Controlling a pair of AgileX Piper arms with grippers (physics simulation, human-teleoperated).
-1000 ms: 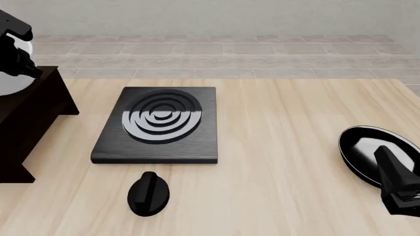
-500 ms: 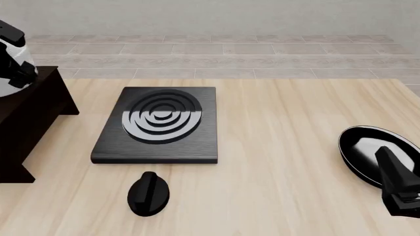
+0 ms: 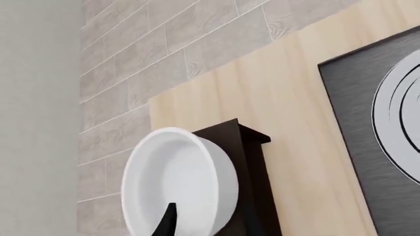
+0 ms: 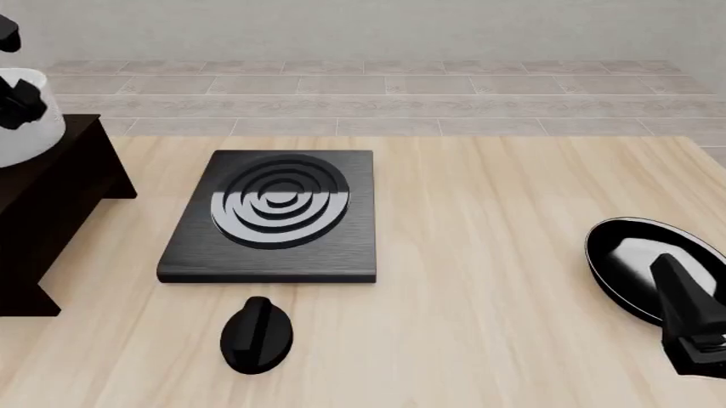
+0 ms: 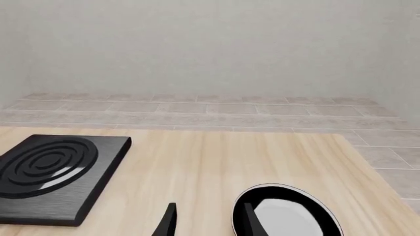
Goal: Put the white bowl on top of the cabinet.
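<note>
The white bowl stands on the flat top of the dark cabinet at the far left of the front view. My left gripper is right over it. In the left wrist view one dark fingertip sits inside the bowl. It is set wide of centre, so the jaws are open across the bowl's wall. The other finger is lost against the cabinet. My right gripper hangs open over the black pan's near edge, holding nothing.
A black stove plate with concentric rings lies mid-table. A small black knob-like object sits in front of it. The shallow black pan lies at the right, near the table's edge. Tiled floor lies beyond the table.
The left wrist has lifted and its fingers have loosened from the bowl's rim. The bowl stays on the cabinet top. The right arm has not moved.
</note>
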